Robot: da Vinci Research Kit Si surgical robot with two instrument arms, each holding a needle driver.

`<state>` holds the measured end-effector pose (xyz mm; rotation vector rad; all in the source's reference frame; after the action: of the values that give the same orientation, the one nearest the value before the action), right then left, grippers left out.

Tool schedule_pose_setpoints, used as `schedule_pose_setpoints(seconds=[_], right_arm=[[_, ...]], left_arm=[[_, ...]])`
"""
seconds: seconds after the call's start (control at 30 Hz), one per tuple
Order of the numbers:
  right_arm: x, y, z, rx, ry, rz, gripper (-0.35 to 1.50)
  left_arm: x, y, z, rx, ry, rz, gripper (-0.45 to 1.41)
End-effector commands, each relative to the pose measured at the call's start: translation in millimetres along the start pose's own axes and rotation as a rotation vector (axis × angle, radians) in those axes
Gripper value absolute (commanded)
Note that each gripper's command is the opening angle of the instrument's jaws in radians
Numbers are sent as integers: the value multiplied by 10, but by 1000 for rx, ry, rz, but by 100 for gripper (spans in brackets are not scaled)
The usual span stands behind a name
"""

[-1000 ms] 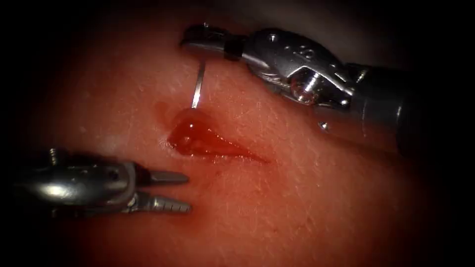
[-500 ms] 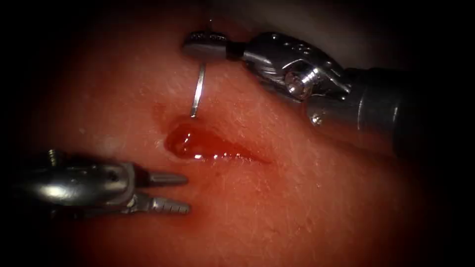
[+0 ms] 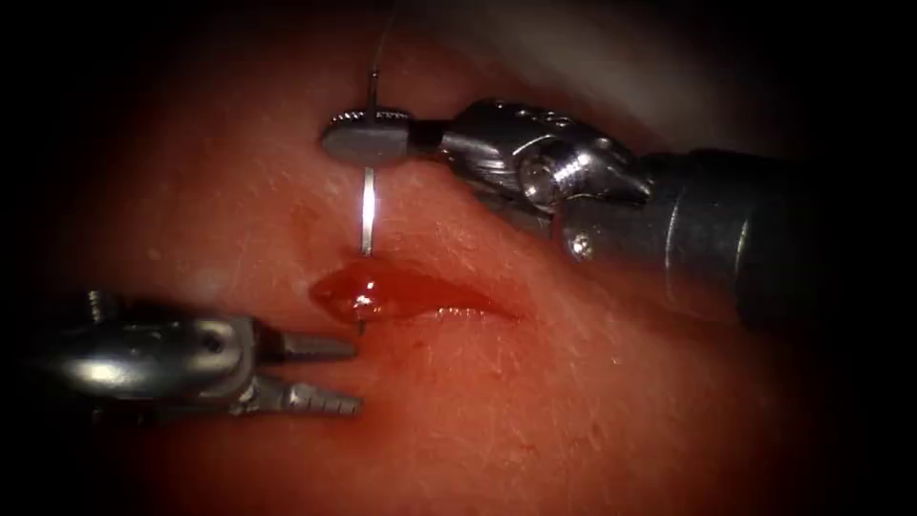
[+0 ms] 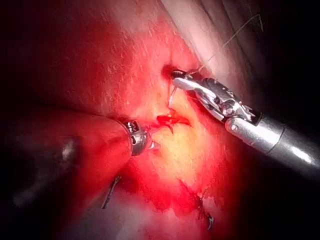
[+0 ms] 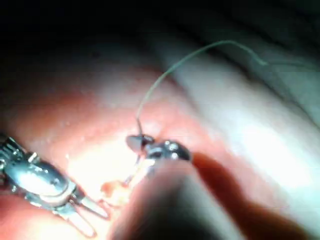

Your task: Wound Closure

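Observation:
The tissue (image 3: 535, 401) bears a short cut (image 3: 430, 296) filled with red fluid. My right tool (image 3: 346, 141) comes in from the right, jaws shut on the curved needle (image 3: 367, 205) near its tail end. The needle runs down from the jaws and enters the tissue at the far edge of the cut's left end. A small dark bit shows at the near lip. Thread (image 3: 384, 33) leads up from the tail. My left tool (image 3: 357, 376) rests left of the cut, jaws open, holding nothing. In the left wrist view the right tool (image 4: 181, 80) holds the needle (image 4: 171, 97) above the cut (image 4: 174, 120).
Pale thread (image 5: 190, 55) arcs away from the right tool's jaws (image 5: 140, 142) over lighter tissue at the back. The left tool (image 5: 90, 217) stands open nearby. Dark thread ends (image 4: 111, 192) lie on the tissue on the near side of the cut.
The right tool has come down and turned, driving the needle from just above the cut's far edge into the tissue. The left tool has stayed put.

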<state>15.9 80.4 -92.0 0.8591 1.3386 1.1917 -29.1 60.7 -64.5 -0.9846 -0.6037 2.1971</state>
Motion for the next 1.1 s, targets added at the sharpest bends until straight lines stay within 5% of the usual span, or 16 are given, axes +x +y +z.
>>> schedule_pose_setpoints(seconds=[0.03,0.6,0.63,0.67,0.73,0.77,0.9,1.1], right_arm=[[-3,-1,8,8,-7,8,-35],[-38,-31,-5,34,-75,100,-35],[-37,-30,-5,25,-64,83,-21],[-34,-28,-5,1,-40,42,36],[-30,-24,-5,-14,-24,13,68],[-23,-17,-6,-32,-6,-16,99],[-3,4,-10,-52,14,-22,130],[12,20,-19,-59,21,-24,131]], left_arm=[[-5,1,7,-1,-3,-1,26],[-4,1,7,-1,-2,-7,25],[-3,1,6,0,-4,34,24],[-2,1,5,2,-5,62,25],[1,2,3,-1,-9,125,26],[3,4,0,-4,-12,181,27],[8,14,-4,-10,-12,403,39],[20,21,-10,-2,72,638,47]])
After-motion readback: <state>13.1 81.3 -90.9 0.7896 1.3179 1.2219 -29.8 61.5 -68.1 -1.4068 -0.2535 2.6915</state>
